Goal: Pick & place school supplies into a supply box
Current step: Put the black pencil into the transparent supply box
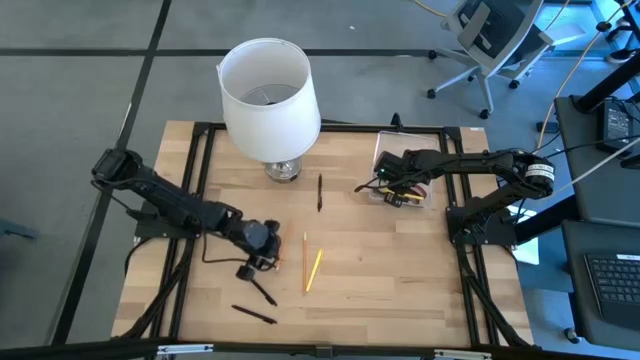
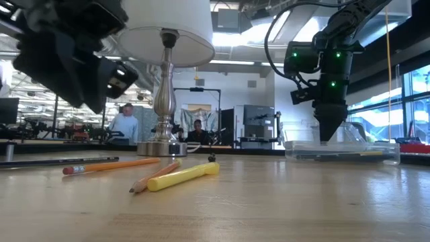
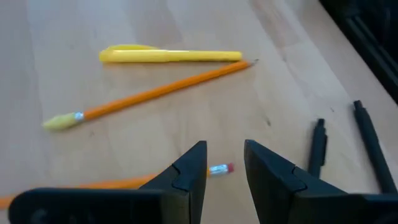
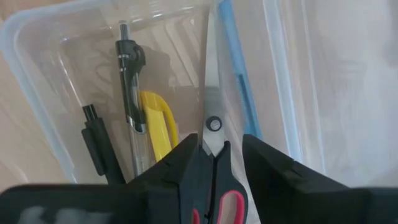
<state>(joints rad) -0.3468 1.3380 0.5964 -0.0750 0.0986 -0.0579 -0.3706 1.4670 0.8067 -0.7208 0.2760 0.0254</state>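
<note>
1. Dark and jointed, the right arm reaches across the far right of the wooden tabletop (image 1: 400, 290), its right gripper (image 4: 214, 155) pointing straight down over the shallow clear plastic supply box (image 1: 402, 186)
2. The right gripper's fingers (image 4: 186, 165) stand parted on either side of the small red-handled steel scissors (image 4: 212, 124); whether the pads press the handles cannot be told
3. The scissors lie inside the box with blades closed, beside a clear-barrelled black-clipped pen (image 4: 132, 93), a short black marker (image 4: 99, 146), a yellow highlighter (image 4: 158, 127) and a thin blue pen (image 4: 239, 81)
4. The left arm stretches low over the near left of the tabletop, its left gripper (image 3: 224, 171) angled down with fingers open and nothing between them
5. Just under the left gripper lies an orange pencil with a pink eraser (image 3: 214, 169)
6. Near it rest a yellow highlighter pen (image 3: 171, 55) and an orange pencil with a pale yellowish eraser end (image 3: 149, 94), their near ends almost touching
7. Two black pens (image 3: 317, 146) lie side by side to one side of them
8. Another black pen (image 1: 319, 192) lies alone mid-tabletop, near the base of a white-shaded lamp (image 1: 268, 95)
</note>
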